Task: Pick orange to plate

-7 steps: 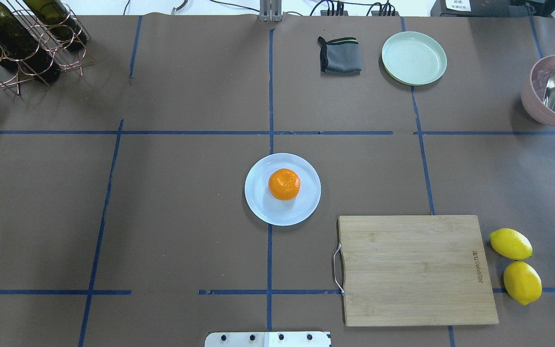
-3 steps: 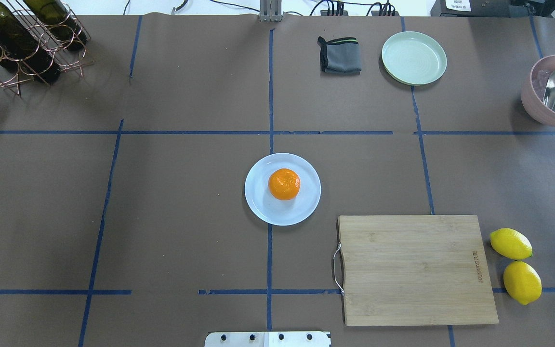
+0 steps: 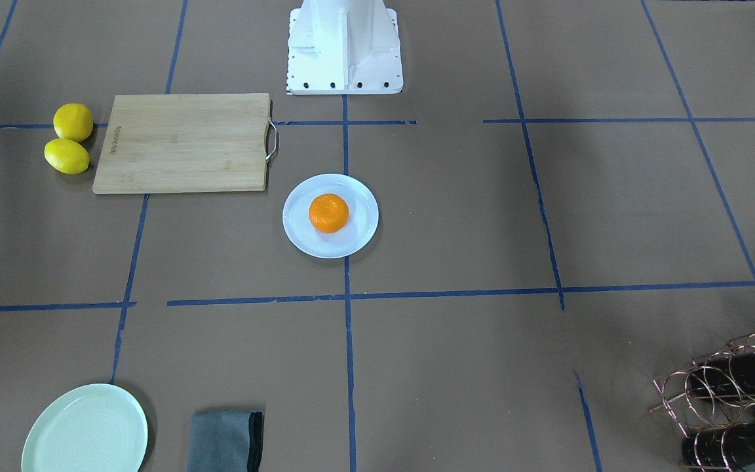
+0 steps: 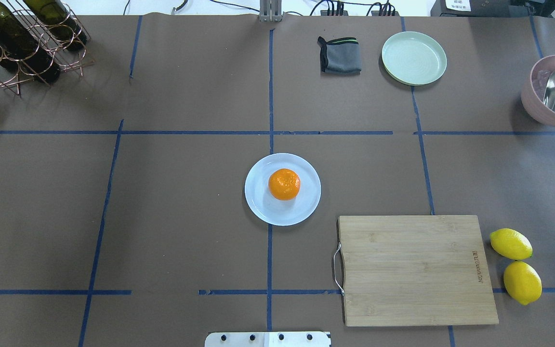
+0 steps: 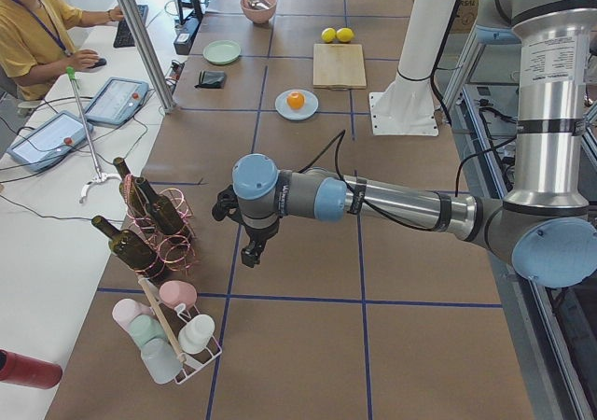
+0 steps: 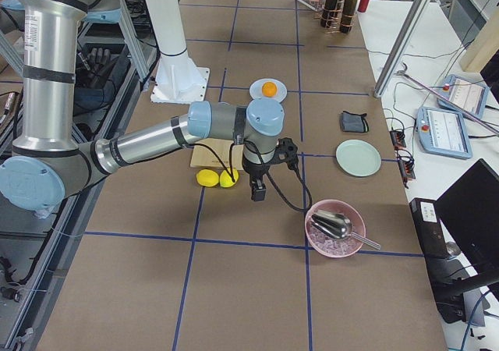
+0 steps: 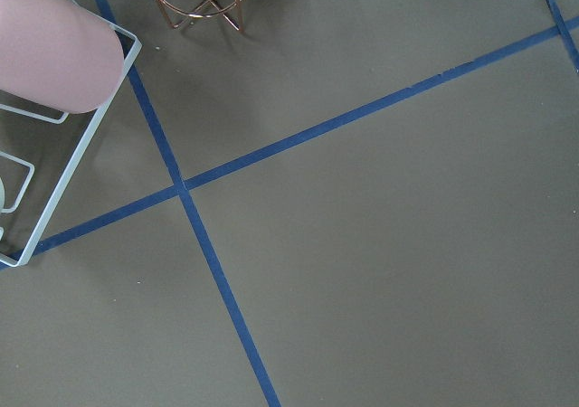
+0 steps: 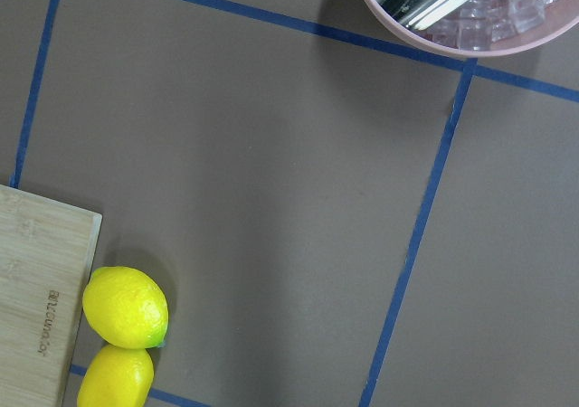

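Note:
The orange (image 4: 284,184) rests on the white plate (image 4: 259,205) at the table's centre, also seen in the front view as the orange (image 3: 329,213) on the plate (image 3: 359,237). No gripper is near it. My left gripper (image 5: 252,249) hangs over the table far to the left, by the bottle rack, and shows only in the left side view. My right gripper (image 6: 258,189) hangs beyond the lemons, toward the pink bowl, and shows only in the right side view. I cannot tell whether either is open or shut.
A wooden cutting board (image 4: 417,270) lies right of the plate, with two lemons (image 4: 511,243) beside it. At the back right are a mint-green plate (image 4: 413,58), a grey cloth (image 4: 339,55) and a pink bowl (image 4: 535,108) holding a scoop. A wire bottle rack (image 4: 22,43) stands back left.

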